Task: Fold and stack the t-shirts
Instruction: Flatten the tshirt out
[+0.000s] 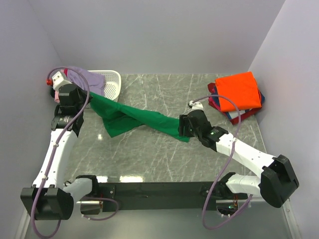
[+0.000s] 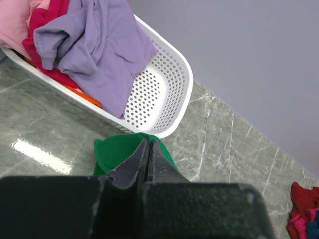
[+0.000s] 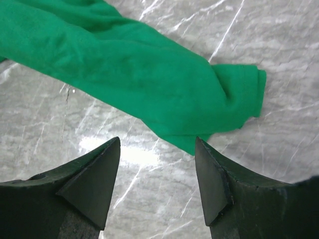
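The grey-green marbled bench (image 1: 164,159) carries the green t-shirt (image 1: 134,118), which lies from the left hand (image 2: 148,147) to just ahead of the right hand (image 3: 157,142). A white basket (image 1: 117,79) sits beyond the left hand, and a stack of folded t-shirts (image 1: 240,91) lies beyond the right.

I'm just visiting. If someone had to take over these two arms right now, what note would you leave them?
Left gripper: shut on one end of the green t-shirt, beside the basket.
Right gripper: open above the shirt's other end, holding nothing.
Done: a folded stack, orange t-shirt on top, at the table's far right corner.
Left: fold and stack the green one. The lavender t-shirt and others lie in the basket.
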